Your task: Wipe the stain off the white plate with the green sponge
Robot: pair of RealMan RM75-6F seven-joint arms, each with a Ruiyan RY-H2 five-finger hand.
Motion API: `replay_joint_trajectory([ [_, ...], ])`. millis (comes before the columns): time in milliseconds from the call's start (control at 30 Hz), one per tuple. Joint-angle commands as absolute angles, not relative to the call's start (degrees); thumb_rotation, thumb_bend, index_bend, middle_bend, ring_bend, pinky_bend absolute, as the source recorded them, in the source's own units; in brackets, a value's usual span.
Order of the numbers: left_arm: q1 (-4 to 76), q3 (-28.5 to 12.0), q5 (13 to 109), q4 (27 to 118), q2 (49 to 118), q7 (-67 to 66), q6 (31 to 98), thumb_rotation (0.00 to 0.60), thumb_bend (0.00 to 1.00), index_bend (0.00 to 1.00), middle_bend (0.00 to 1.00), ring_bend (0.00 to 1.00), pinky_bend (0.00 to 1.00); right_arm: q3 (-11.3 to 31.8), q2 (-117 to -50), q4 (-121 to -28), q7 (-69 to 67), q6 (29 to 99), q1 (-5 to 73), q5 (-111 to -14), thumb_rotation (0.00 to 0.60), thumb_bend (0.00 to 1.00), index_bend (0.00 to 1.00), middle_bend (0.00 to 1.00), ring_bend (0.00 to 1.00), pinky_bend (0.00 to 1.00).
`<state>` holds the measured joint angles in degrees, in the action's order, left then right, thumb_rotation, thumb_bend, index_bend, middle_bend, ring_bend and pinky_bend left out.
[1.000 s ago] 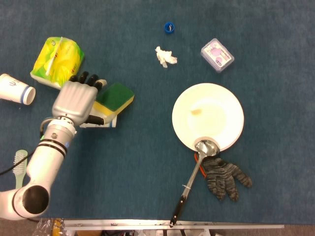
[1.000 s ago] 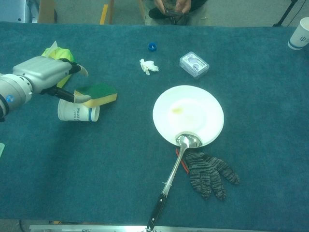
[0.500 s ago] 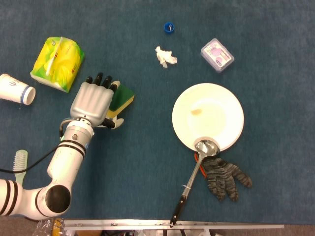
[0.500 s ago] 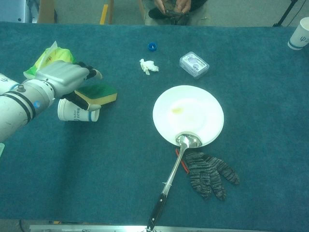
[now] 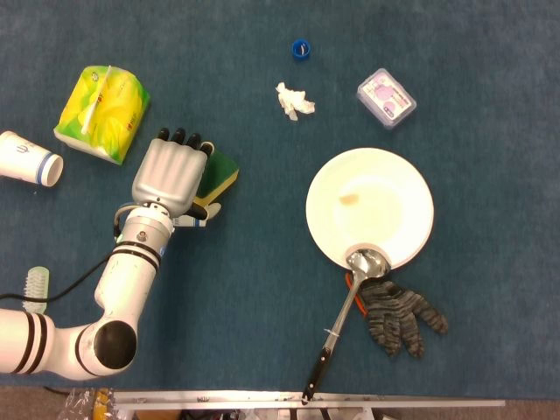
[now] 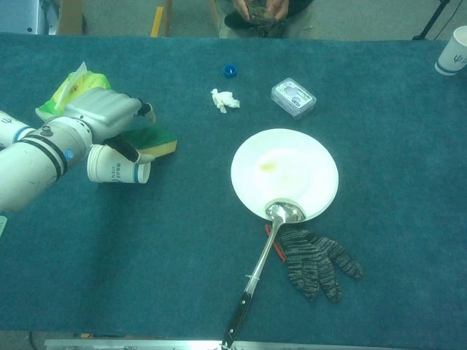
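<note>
A: The left robot hand (image 5: pixel 171 173) is laid palm-down over the green sponge (image 5: pixel 220 172); the sponge is not gripped, and the fingers are stretched out in sight.

B: Where is the white plate (image 5: pixel 411 206) found?

A: It is set on the desk (image 5: pixel 262 289), well apart from the sponge. A yellowish stain (image 5: pixel 349 199) is seen on it, and a ladle (image 5: pixel 353 297) is rested on its near rim, beside a grey glove (image 5: pixel 398 315).

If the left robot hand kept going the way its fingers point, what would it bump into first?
Probably nothing nearby: the left robot hand already covers the green sponge, and beyond its fingertips only bare table shows.
</note>
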<state>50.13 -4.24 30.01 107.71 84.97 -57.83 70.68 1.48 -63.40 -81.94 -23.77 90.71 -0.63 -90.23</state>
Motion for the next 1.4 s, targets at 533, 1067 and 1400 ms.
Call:
replay_joint_trajectory([
  [533,52.06,-4.8,26.07,105.83,85.87,-58.78,71.17,0.361,0.18,0.24,0.21,0.24,0.26,1.58,-63.08,-82.15,-23.78,90.87,-0.81,-90.06,0.6,0.32,0.17,0.22,0.1,0.27],
  [1067,53.44,-4.88,20.33,105.5,85.72,-61.41,72.95,0.36,0.18,0.21,0.25,0.31,0.28,1.55,-62.86,-82.56,-23.79,91.31,-1.04,-90.28,0.6,0.32,0.17,0.22,0.1,0.27],
  [1400,53.51,-4.76,20.26,105.08,86.41,-61.3,73.95,0.373,0.18,0.34,0.4,0.51,0.35,1.52,-62.55,-82.69,-24.03,92.18,-1.44,-90.62,0.6,0.32,0.17,0.22,0.1,0.27],
])
